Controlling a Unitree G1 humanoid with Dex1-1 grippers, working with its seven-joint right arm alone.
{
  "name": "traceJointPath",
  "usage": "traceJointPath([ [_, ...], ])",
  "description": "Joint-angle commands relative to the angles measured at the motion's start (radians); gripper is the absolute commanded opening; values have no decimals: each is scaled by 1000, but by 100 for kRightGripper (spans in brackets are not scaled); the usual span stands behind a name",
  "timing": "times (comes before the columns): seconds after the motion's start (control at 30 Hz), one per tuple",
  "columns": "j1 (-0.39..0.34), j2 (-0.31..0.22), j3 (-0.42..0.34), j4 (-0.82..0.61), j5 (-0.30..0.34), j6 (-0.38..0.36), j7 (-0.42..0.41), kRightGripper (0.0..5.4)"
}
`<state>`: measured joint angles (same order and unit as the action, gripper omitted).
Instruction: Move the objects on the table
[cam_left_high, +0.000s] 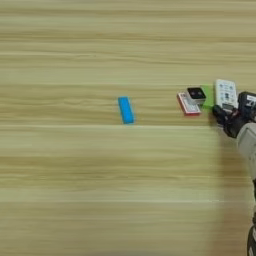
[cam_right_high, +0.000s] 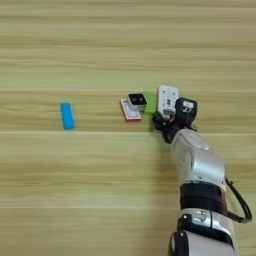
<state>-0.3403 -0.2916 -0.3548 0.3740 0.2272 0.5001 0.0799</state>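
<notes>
Right hand at the remote's near end, cluster packed tight on the tabletop.

The silver forearm (cam_right_high: 197, 165) reaches up from the bottom right, and the hand (cam_right_high: 167, 119) sits right at the near end of the white remote (cam_right_high: 167, 99); whether its black fingers are apart or clamped, I cannot tell. Just left of the remote lies the green bar (cam_right_high: 149, 102), with the tiny black block (cam_right_high: 137, 99) against it and the red-and-white packet (cam_right_high: 129, 111) tucked beside. Well off to the left, alone on the tabletop (cam_right_high: 100, 190), lies the blue bar (cam_right_high: 66, 115).
</notes>
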Motion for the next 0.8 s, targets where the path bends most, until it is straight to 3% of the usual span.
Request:
traceJointPath([
  [0.03, -66, -33, -4, -25, 7, -15, 4, 292],
  [0.13, -66, -33, -3, -24, 6, -17, 4, 292],
  [0.43, -63, -31, -3, -28, 2, -24, -2, 416],
  [0.8, -58, -29, -4, -35, -1, -37, -14, 518],
])
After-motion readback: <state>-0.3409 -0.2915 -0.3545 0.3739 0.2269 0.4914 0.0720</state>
